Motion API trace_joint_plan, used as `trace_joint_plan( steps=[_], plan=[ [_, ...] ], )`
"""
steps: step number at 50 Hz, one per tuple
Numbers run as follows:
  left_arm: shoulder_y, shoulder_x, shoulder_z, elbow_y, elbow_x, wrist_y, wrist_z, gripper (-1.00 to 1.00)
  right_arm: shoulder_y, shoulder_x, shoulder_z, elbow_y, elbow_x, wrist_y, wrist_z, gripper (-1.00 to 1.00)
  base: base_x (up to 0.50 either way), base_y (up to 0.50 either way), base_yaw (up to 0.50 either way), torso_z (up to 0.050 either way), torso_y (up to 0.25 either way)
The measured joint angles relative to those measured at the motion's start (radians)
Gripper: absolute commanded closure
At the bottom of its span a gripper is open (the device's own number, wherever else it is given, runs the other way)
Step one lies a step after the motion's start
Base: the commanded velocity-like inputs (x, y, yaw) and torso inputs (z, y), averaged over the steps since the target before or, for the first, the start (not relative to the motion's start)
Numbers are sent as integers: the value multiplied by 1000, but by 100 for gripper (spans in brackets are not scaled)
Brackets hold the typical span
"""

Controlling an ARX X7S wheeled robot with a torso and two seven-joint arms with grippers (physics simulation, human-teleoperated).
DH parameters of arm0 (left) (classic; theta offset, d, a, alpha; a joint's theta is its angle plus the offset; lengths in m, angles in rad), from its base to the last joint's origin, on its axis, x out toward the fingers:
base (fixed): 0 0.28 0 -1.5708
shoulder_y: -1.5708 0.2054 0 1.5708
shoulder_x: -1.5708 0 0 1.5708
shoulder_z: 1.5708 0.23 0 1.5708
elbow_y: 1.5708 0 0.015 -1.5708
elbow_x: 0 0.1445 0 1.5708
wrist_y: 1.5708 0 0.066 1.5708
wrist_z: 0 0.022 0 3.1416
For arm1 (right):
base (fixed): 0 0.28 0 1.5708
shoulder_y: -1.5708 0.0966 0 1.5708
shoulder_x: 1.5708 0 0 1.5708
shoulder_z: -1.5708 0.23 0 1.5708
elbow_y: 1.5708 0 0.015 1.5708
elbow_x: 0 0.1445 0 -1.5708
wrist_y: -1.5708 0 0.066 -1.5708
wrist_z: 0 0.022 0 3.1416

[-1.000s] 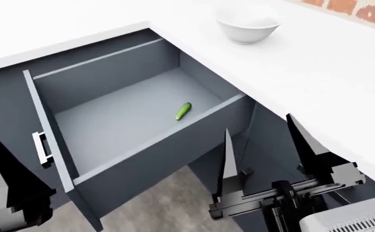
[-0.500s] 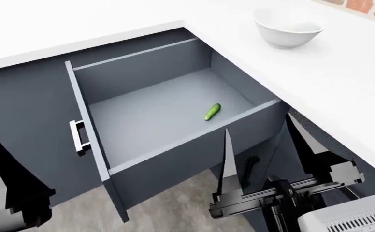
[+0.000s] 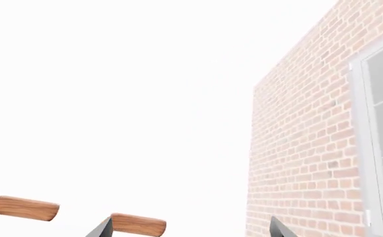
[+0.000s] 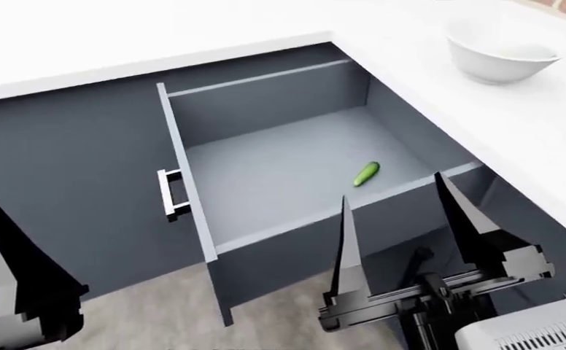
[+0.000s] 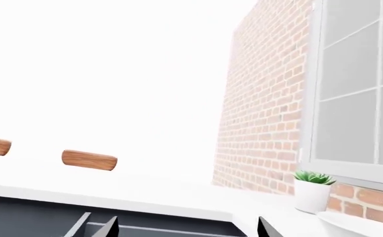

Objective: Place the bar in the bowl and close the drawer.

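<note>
The drawer (image 4: 293, 175) stands pulled out below the white bench (image 4: 516, 124); the bowl (image 4: 502, 58) sits near the bench's far edge; right gripper (image 4: 400, 219) spread wide, empty; left gripper (image 4: 11, 292) unclear; the bar lies in the drawer

You've got the drawer (image 4: 293, 182) pulled out from the cabinet run, w/ its handle (image 4: 171, 193) on the front panel at the left. A small cucumber-like item (image 4: 366, 173) lies inside, toward the right, near the side wall. Counter (image 4: 516, 124) wraps behind and to the right of the drawer; the bowl (image 4: 502, 55) sits on it, far right, well apart from the drawer. Right wrist view: potted plant (image 5: 312, 190) stands on the counter by the brick wall (image 5: 264, 108), under the window (image 5: 356, 84).
</note>
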Motion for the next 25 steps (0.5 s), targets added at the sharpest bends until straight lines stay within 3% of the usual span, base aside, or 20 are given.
trace_joint_plan(
  steps=[25],
  plan=[
    [2,-3,9,-9,5,11,-4,-100,-15,9,3,2,-6,-23,9,-100,-2,0,358,0,1]
  ],
)
